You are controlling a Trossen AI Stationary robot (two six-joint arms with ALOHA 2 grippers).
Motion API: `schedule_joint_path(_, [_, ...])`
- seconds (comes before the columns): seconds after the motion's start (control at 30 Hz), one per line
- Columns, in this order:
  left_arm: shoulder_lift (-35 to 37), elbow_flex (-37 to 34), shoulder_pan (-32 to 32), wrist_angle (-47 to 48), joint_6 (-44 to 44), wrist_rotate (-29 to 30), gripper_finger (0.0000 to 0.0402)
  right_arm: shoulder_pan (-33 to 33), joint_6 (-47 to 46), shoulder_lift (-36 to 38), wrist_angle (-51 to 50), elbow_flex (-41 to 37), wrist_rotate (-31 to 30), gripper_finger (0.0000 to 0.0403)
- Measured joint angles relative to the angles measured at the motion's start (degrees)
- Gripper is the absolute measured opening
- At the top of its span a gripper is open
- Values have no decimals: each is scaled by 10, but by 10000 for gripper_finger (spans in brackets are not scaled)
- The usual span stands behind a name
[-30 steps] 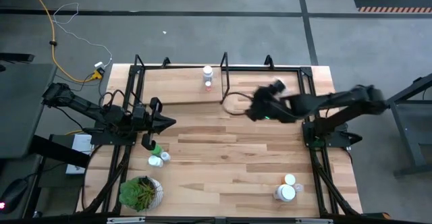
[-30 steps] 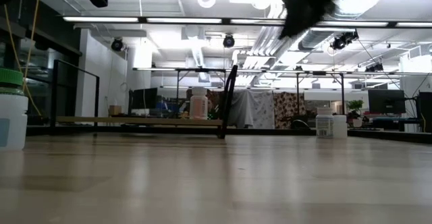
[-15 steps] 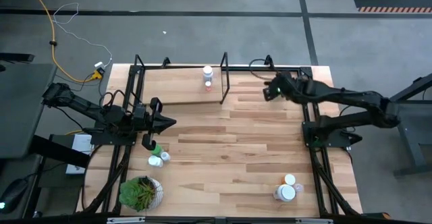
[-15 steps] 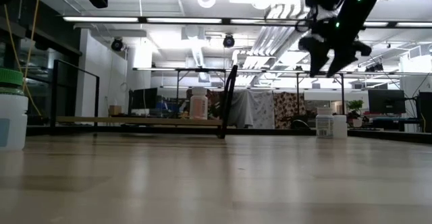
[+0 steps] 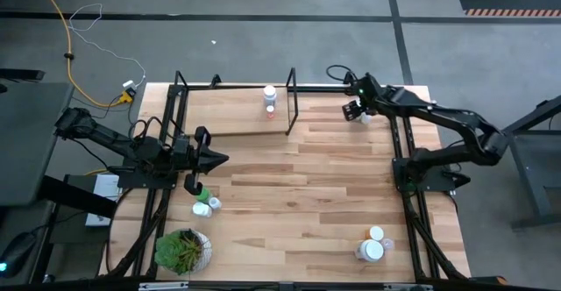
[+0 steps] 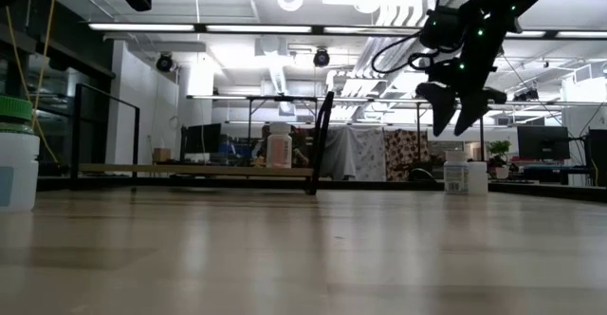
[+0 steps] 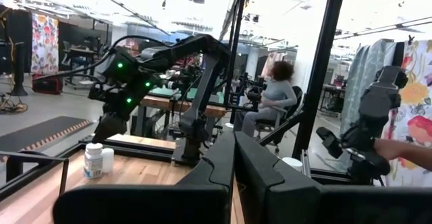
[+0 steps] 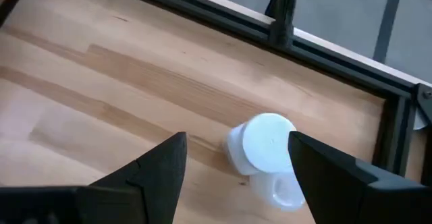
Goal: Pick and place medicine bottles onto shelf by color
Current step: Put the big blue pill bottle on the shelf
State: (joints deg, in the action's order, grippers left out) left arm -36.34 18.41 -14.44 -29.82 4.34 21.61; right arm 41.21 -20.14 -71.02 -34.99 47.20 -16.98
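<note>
My right gripper (image 5: pixel 354 109) is open above two white bottles (image 5: pixel 365 116) that stand side by side on the table near its far right corner. In the right wrist view the fingers stand on either side of the nearer bottle (image 8: pixel 264 143) without touching it. In the low view the gripper (image 6: pixel 454 118) hangs above the pair (image 6: pixel 465 176). An orange-and-white bottle (image 5: pixel 269 102) stands on the shelf (image 5: pixel 230 114) at the far edge. My left gripper (image 5: pixel 216 159) is shut and empty at the table's left side, with a green bottle (image 5: pixel 200 192) and two white ones (image 5: pixel 208 207) near it.
Three more bottles, one of them orange with a white cap (image 5: pixel 372 244), stand near the front right corner. A potted plant (image 5: pixel 182 250) sits at the front left. The shelf's black posts (image 5: pixel 292 98) rise left of my right gripper. In the left wrist view a seated person (image 7: pixel 273 97) shows beyond the table.
My right gripper has gone from near the shelf's right end toward the table's far right corner and has come down over the two white bottles.
</note>
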Motion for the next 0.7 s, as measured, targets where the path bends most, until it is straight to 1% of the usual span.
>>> schedule_joint_path(0.13, [0,0,0,0,0,0,0,20,10,-17,-1,0,-15,252])
schedule_joint_path(0.43, [0,0,0,0,0,0,0,52,11,-79,11,0,-4,252])
schedule_joint_path(0.7, [0,0,0,0,0,0,0,54,14,-121,34,1,-4,252])
